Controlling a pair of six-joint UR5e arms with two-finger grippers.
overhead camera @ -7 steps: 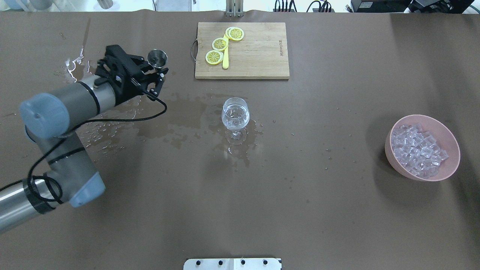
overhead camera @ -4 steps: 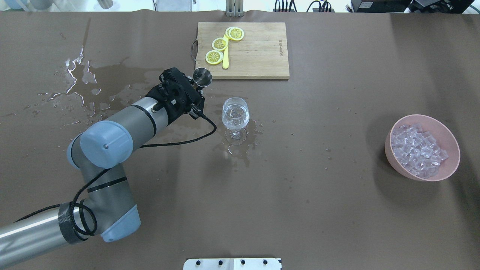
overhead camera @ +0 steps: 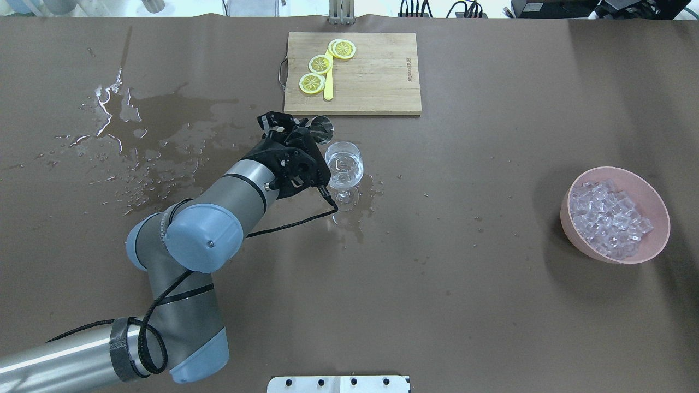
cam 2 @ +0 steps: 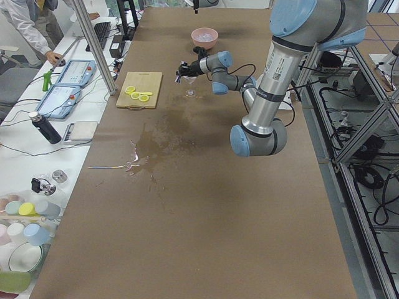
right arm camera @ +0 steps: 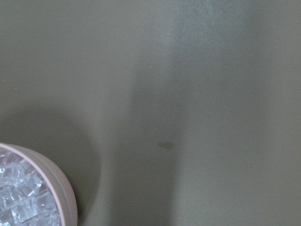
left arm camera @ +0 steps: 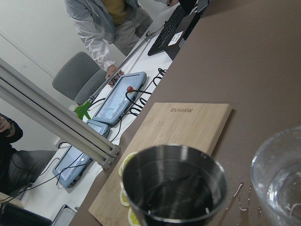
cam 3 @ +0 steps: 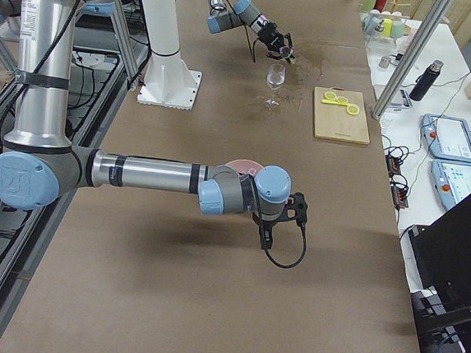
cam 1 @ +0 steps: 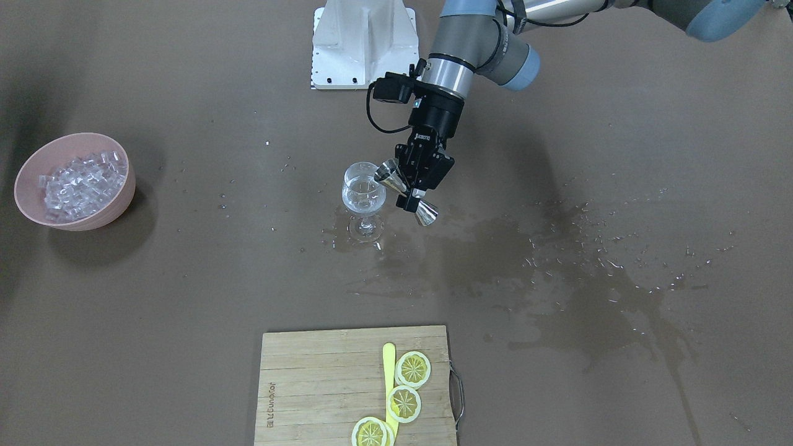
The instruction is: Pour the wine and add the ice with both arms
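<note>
Pouring step: the left gripper [cam 1: 414, 189] clamps a metal measuring cup [cam 1: 426, 214], tilted just beside the wine glass [cam 1: 363, 186], which already holds some wine [cam 1: 362, 198]. Judging from this, the next move is to bring the cup's mouth over the rim and tip. Well apart, the ice [cam 1: 80, 179] sits in the pink bowl [cam 1: 28, 162]. The right gripper [cam 3: 297, 208] is wide open.

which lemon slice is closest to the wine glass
The lemon slice at the row's end nearest the robot, on the handle side of the cutting board; the other two slices lie farther from the wine glass.
</note>
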